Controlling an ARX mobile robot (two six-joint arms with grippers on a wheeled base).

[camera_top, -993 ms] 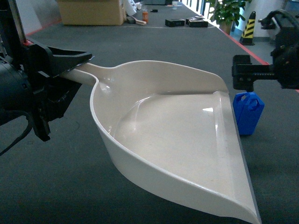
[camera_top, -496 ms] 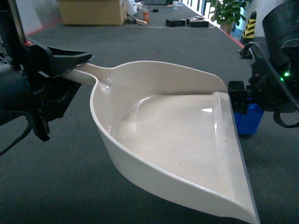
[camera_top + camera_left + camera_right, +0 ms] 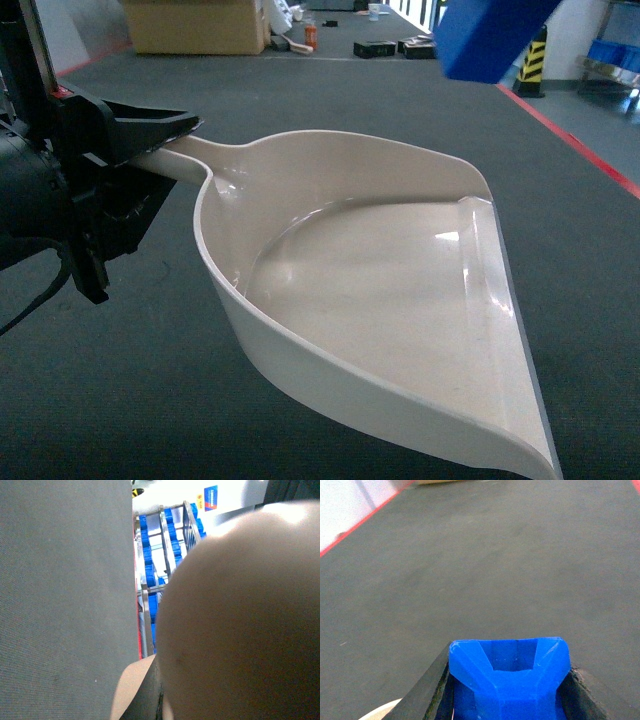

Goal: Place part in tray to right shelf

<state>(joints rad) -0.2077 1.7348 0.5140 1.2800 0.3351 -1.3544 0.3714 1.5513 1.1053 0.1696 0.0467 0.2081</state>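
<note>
I'm seeing one tray, its handle clamped in my left gripper, hanging above the dark table top. One part is sitting squeezed between my right gripper's black fingers, raised above the tray's far corner, mostly cropped in the head view.

We see the tray filling the middle of the head view, its handle reaching back left into the left gripper, which clasps it; the part hangs high above the tray's far right corner, clear of it; in the right wrist view the part sits between the right gripper's two fingers, the table top beneath; behind, at far left, stands a cardboard box; a rack, perhaps the right shelf, lies beyond the tray in the left wrist view.
</note>
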